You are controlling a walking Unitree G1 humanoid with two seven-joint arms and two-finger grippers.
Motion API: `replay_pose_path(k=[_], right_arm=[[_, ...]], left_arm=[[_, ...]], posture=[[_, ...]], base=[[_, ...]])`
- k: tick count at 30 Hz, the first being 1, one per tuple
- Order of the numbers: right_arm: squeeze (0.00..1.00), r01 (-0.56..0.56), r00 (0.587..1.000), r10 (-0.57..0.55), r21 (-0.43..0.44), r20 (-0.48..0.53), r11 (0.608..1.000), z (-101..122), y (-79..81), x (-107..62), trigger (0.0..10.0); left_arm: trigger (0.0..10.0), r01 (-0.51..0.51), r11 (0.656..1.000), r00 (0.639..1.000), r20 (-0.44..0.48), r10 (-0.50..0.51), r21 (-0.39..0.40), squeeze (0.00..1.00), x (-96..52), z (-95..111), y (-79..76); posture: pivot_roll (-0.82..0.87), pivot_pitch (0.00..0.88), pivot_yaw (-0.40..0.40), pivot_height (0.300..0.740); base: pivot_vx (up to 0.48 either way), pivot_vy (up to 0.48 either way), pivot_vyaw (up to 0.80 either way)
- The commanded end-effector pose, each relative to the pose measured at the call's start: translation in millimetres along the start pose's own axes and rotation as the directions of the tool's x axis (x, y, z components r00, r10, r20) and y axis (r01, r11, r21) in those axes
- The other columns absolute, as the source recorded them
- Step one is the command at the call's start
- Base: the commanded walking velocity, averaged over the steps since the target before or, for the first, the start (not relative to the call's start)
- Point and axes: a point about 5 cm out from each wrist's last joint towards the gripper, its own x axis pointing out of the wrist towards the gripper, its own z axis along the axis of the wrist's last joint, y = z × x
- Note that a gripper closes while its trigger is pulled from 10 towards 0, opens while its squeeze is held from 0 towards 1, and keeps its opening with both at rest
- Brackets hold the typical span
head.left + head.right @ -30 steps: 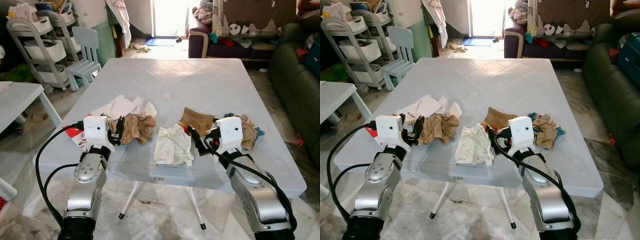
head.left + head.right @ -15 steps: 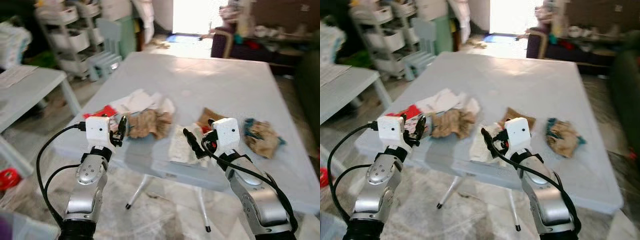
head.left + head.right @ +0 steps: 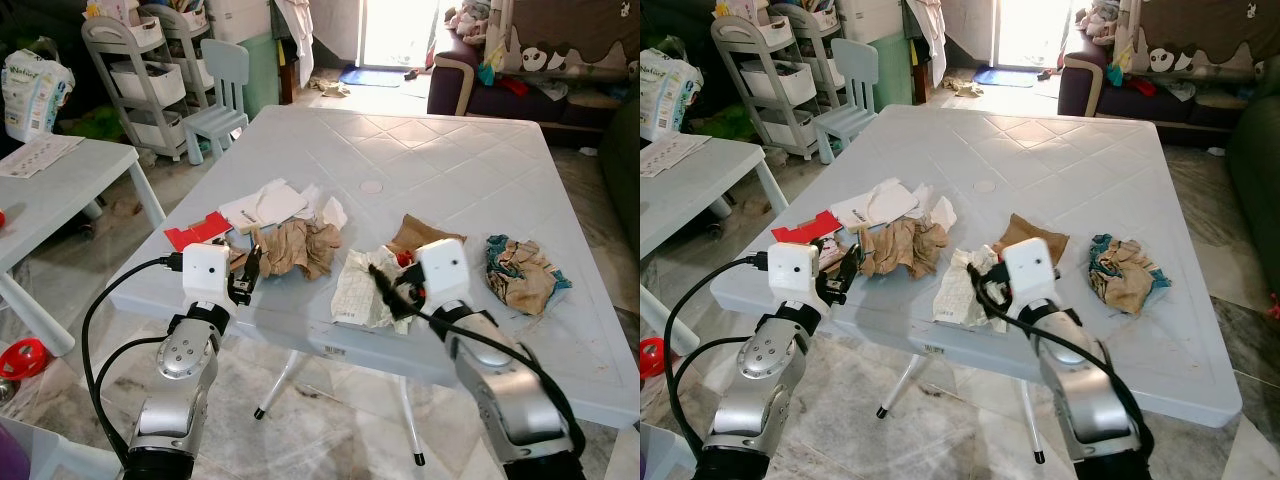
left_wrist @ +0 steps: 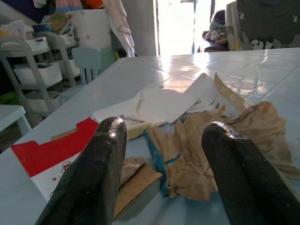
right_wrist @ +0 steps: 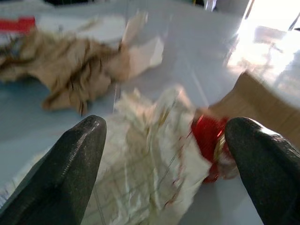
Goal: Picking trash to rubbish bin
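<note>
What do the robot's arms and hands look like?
Both arms are shiny silver metal with round joints and looping black cables. Each wrist carries a white box. The left hand and the right hand each have two long, rounded black fingers.

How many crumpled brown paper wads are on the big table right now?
2: one crumpled brown paper wad ahead of the left gripper, another mixed with blue scraps at the robot's far right. More may hide under other trash.
</note>
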Motion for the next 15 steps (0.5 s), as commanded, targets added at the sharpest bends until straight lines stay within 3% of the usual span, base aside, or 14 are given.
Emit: replay_pose_path(k=[1, 6, 9, 15], right_arm=[[0.0, -0.008, 1.0, 0.007, -0.02, -0.029, 1.0, -2, 1.1, 4.3, 10.0], [0.0, -0.039, 0.991, 0.039, 0.005, -0.128, 0.999, -16, 2.1, 15.5, 10.0], [0.0, -0.071, 0.991, 0.075, 0.036, -0.111, 0.997, -15, 6.3, 19.0, 10.0], [0.0, -0.102, 0.99, 0.101, -0.005, -0.094, 0.995, -13, 11.8, 28.1, 10.0]], left_arm=[[10.0, -0.001, 1.0, 1.0, -0.003, 0.001, 0.018, 0.0, -0.5, -1, 0.8], [10.0, 0.004, 1.0, 1.0, 0.0, -0.004, 0.021, 0.0, -0.3, -1, -0.7], [10.0, 0.006, 1.0, 1.0, 0.003, -0.006, 0.021, 0.0, 0.6, -1, -1.6], [10.0, 0.055, 0.998, 0.996, 0.064, -0.055, 0.008, 0.0, 2.0, 9, -10.4]], posture=[[-0.12, 0.0, 0.0, 0.74], [-0.12, 0.0, 0.0, 0.74], [-0.12, 0.0, -0.001, 0.74], [-0.11, 0.0, -0.003, 0.74]], base=[[0.0, 0.0, 0.0], [0.0, 0.0, 0.0], [0.0, 0.0, 0.0], [0.0, 0.0, 0.0]])
